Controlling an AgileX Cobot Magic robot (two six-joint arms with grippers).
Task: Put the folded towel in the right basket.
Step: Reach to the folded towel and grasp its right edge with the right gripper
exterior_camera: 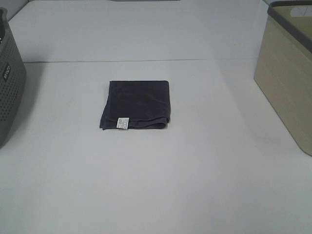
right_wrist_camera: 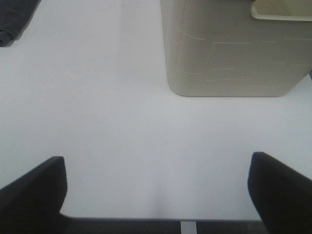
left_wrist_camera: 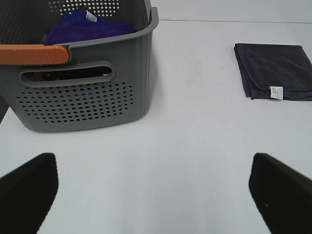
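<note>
A dark grey folded towel (exterior_camera: 136, 105) with a small white tag lies flat in the middle of the white table. It also shows in the left wrist view (left_wrist_camera: 274, 77) and as a corner in the right wrist view (right_wrist_camera: 14, 17). The beige right basket (exterior_camera: 287, 73) stands at the table's right edge and shows in the right wrist view (right_wrist_camera: 234, 46). My left gripper (left_wrist_camera: 156, 195) is open and empty above the table, short of the towel. My right gripper (right_wrist_camera: 156, 195) is open and empty near the table's front edge, in front of the beige basket. Neither gripper shows in the exterior view.
A grey perforated basket (exterior_camera: 9, 92) stands at the left edge; in the left wrist view (left_wrist_camera: 83, 87) it has an orange handle and holds purple and blue cloths (left_wrist_camera: 87, 29). The table's front edge (right_wrist_camera: 161, 219) lies just below my right gripper.
</note>
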